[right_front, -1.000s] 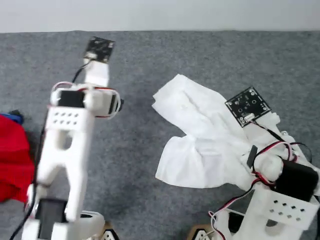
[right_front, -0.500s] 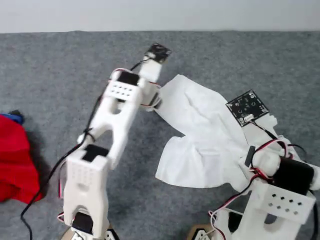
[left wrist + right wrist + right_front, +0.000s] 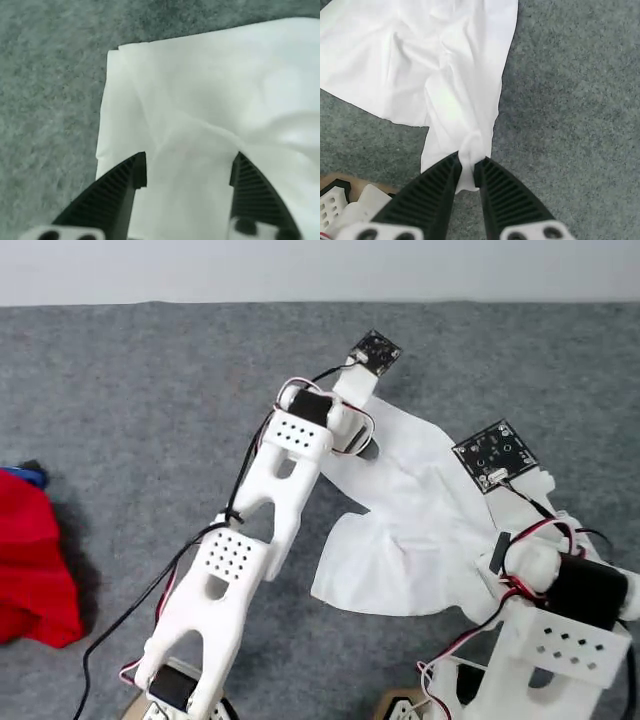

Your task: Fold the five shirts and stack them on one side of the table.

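A crumpled white shirt (image 3: 400, 530) lies on the grey table right of centre. My left arm stretches across the table, and its gripper (image 3: 187, 170) hovers open over the shirt (image 3: 200, 100) near its far left corner, one finger (image 3: 132, 175) close to the cloth's edge. My right gripper (image 3: 468, 162) is shut on a pinched fold of the shirt (image 3: 420, 60) near its right edge, close to the right arm's base. A red shirt (image 3: 30, 560) lies bunched at the table's left edge.
The grey carpet-like table surface (image 3: 150, 390) is bare between the red shirt and the white one. A small blue object (image 3: 30, 475) peeks out behind the red shirt. The right arm's base (image 3: 560, 640) stands at the front right.
My left arm has swung from the left part of the table to the right, ending over the white shirt's far left corner. The right arm has stayed put, holding the cloth.
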